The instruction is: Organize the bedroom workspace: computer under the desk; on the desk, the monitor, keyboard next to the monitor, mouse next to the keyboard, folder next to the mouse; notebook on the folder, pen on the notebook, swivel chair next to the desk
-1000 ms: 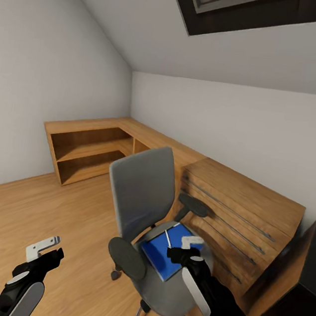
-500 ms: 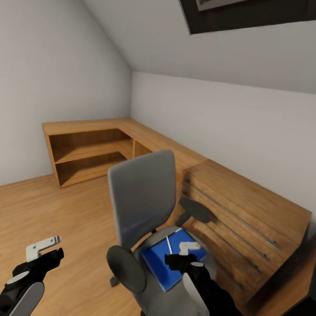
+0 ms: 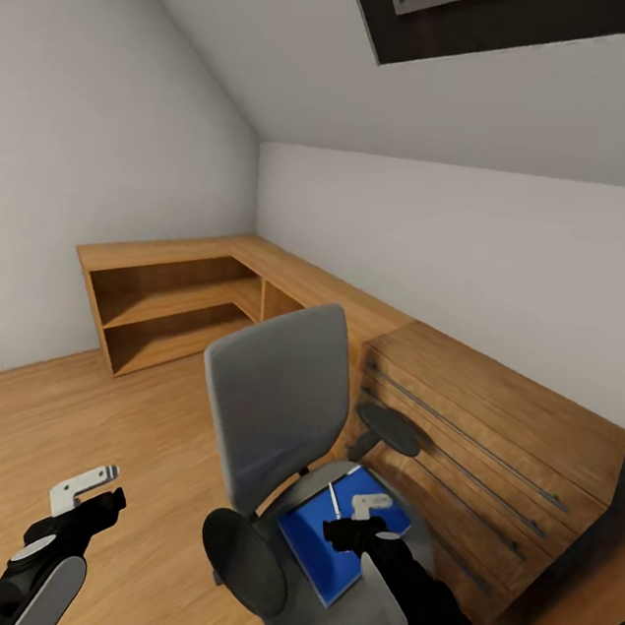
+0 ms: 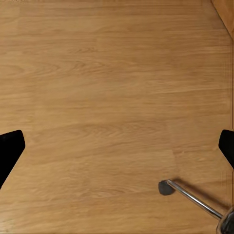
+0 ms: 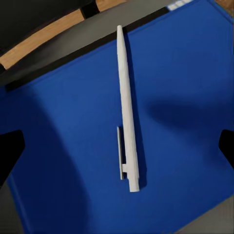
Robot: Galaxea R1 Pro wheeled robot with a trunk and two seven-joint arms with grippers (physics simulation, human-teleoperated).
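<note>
Lowered right gripper, jaws spread, hovers above pen.

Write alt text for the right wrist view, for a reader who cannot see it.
A thin white pen lies flat on a bright blue folder, seen close from above between the two dark fingertips of the open right gripper. Past the folder's far edge, the swivel chair shows as a grey strip of seat, with wooden floor beyond.

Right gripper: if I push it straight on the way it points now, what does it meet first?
Most likely the pen, which lies on the folder on the swivel chair seat, about centred between the open fingers of the right gripper. Depth is unclear; slightly off line, it would meet the folder instead.
</note>
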